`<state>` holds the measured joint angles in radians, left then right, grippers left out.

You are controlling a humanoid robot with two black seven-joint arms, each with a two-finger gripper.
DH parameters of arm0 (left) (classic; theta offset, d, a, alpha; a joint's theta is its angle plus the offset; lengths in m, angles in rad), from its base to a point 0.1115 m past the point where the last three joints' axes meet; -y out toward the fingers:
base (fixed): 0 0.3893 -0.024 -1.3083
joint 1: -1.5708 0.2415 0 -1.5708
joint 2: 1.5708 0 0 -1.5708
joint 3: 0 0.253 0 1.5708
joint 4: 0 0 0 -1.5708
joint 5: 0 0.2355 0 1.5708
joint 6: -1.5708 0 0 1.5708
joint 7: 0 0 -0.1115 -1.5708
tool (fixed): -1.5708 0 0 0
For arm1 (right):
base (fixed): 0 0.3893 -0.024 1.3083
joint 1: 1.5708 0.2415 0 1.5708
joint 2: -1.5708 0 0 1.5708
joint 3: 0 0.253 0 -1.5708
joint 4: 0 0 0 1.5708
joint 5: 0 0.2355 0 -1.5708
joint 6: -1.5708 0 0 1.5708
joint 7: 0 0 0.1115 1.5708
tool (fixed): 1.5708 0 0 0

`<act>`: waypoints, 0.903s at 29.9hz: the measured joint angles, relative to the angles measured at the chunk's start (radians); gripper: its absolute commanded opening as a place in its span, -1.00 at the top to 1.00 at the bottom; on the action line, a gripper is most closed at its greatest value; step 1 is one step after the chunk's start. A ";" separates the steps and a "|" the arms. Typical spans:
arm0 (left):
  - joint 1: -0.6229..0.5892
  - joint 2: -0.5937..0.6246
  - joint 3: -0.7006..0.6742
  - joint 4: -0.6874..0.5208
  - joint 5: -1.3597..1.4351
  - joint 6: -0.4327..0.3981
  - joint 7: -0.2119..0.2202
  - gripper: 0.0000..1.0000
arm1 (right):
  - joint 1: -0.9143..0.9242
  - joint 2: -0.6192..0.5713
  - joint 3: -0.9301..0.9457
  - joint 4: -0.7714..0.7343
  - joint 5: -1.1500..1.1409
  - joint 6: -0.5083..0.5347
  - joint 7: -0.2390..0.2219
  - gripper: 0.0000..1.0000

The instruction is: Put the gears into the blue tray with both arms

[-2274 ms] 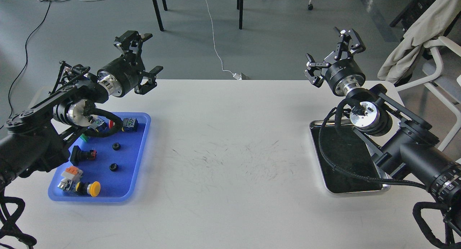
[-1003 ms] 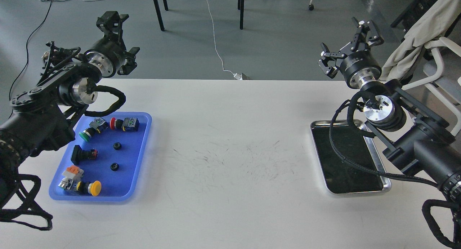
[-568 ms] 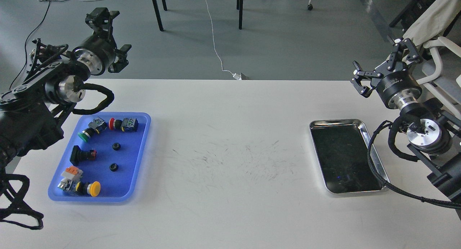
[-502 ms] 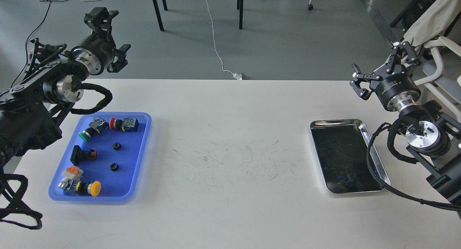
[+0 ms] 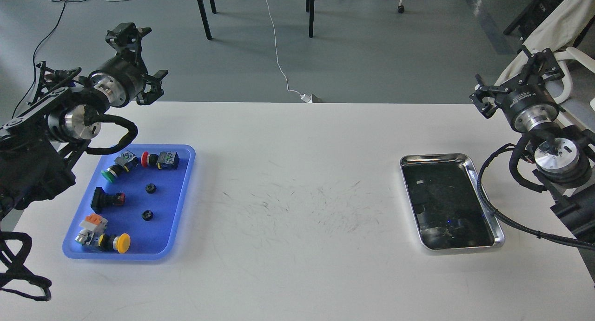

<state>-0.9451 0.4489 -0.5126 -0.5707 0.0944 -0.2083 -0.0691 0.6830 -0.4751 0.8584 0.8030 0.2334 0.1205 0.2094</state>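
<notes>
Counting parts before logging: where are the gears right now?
Both gears lie inside the blue tray on the table's left, right of the black-bodied switch.

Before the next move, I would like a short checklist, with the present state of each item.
1. Both gears lie inside the blue tray: ok.
2. Left gripper open and holding nothing: ok.
3. Right gripper open and holding nothing: ok.
4. No gear left in the silver tray: ok, only its dark inside shows.
5. No gear on the table: ok, none visible.
</notes>
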 measured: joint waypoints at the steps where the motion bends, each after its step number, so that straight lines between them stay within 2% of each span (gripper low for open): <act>1: 0.000 0.004 -0.001 0.005 -0.005 -0.001 0.000 -0.97 | 0.001 0.002 0.004 -0.003 0.001 0.002 -0.004 -0.98; 6: 0.000 0.013 -0.002 0.016 -0.030 -0.004 0.000 -0.97 | 0.016 0.004 0.015 -0.026 0.001 0.009 -0.027 -0.98; 13: 0.000 0.023 -0.003 0.023 -0.034 0.000 0.000 -0.97 | 0.075 0.014 0.007 -0.159 0.000 0.021 -0.032 -0.98; 27: -0.005 0.025 -0.016 0.049 -0.036 0.000 0.000 -0.97 | 0.100 0.073 -0.051 -0.152 -0.015 0.043 -0.030 -0.98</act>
<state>-0.9502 0.4736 -0.5288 -0.5212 0.0583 -0.2085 -0.0690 0.7831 -0.4023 0.8079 0.6512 0.2182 0.1634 0.1799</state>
